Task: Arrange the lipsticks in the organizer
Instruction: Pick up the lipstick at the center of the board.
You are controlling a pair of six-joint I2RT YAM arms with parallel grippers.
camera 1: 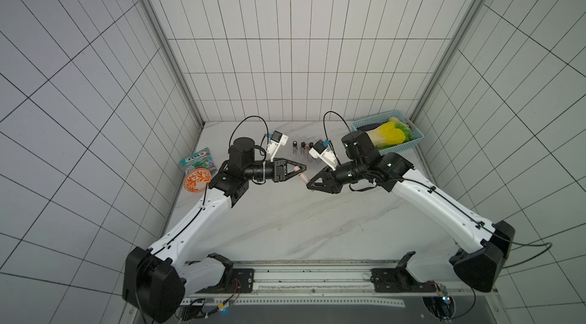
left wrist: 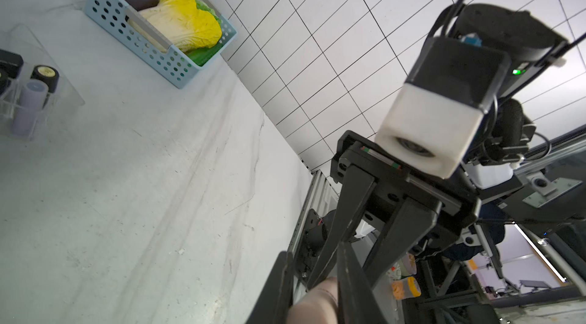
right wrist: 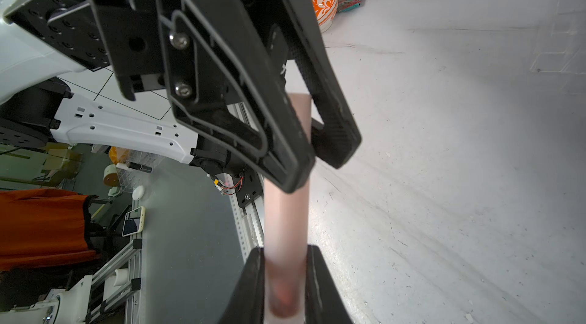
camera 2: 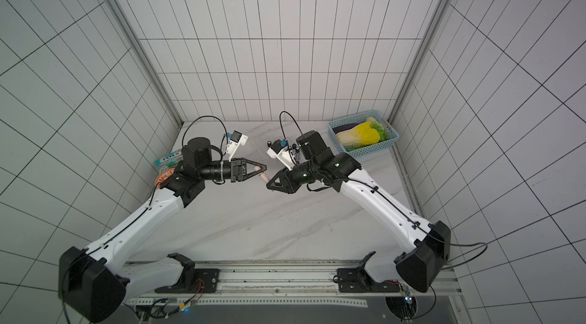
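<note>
A slim pink lipstick [camera 1: 302,177] hangs level above the middle of the table, gripped at both ends. My left gripper [camera 1: 303,168] is shut on one end and my right gripper [camera 1: 309,182] is shut on the other; both top views show the tips nearly meeting. The right wrist view has the pink tube [right wrist: 287,217] running from my right gripper [right wrist: 285,262] up into the left gripper [right wrist: 309,164]. Its end shows in the left gripper [left wrist: 312,275] as a pink lipstick [left wrist: 314,303]. Behind the grippers stands the clear organizer [camera 1: 300,152], holding black [left wrist: 44,76] and lilac [left wrist: 30,107] lipsticks.
A light blue basket [camera 1: 412,141] with a cabbage and other vegetables sits at the back right corner. A candy bag [camera 1: 198,160] and an orange patterned bowl [camera 1: 196,181] lie by the left wall. The rail with both arm bases runs along the table's front edge.
</note>
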